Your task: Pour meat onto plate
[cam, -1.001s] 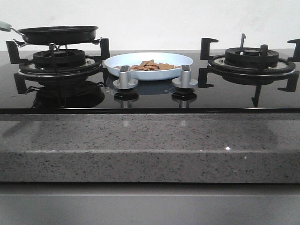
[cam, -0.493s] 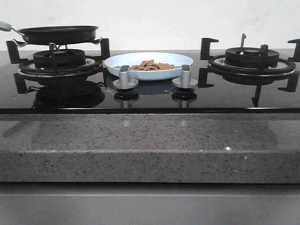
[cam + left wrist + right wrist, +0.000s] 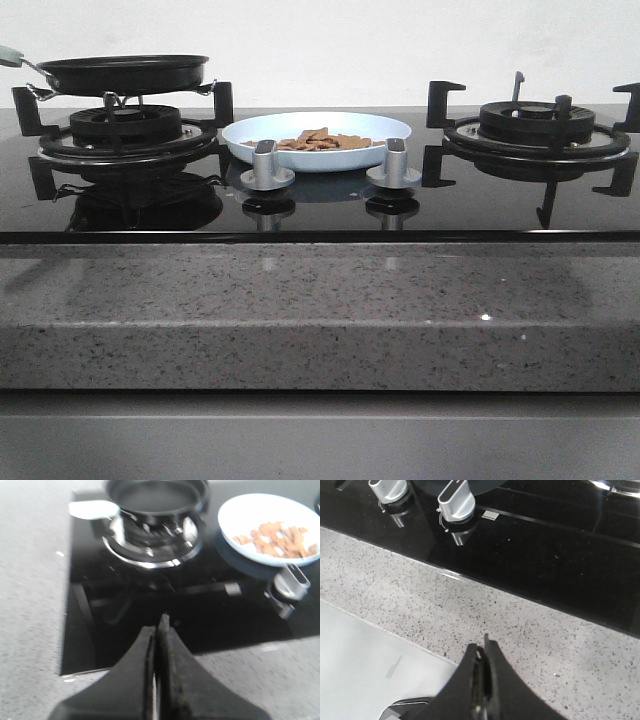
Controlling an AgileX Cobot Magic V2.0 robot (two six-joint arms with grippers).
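Note:
The pale-blue plate [image 3: 316, 140] sits on the black hob between the two burners, with the tan meat pieces [image 3: 322, 140] heaped in it. In the left wrist view the plate [image 3: 250, 510] and the meat [image 3: 277, 539] show beside the left burner. The black frying pan [image 3: 122, 72] rests on the left burner and looks empty in the left wrist view [image 3: 152, 495]. My left gripper [image 3: 159, 630] is shut and empty over the hob's front edge. My right gripper [image 3: 481, 652] is shut and empty over the speckled counter. Neither gripper shows in the front view.
Two silver knobs [image 3: 268, 166] [image 3: 393, 163] stand in front of the plate. The right burner [image 3: 535, 135] has an empty black grate. The pan's pale handle [image 3: 92, 509] points away from the plate. A speckled grey stone counter [image 3: 320, 310] runs along the front.

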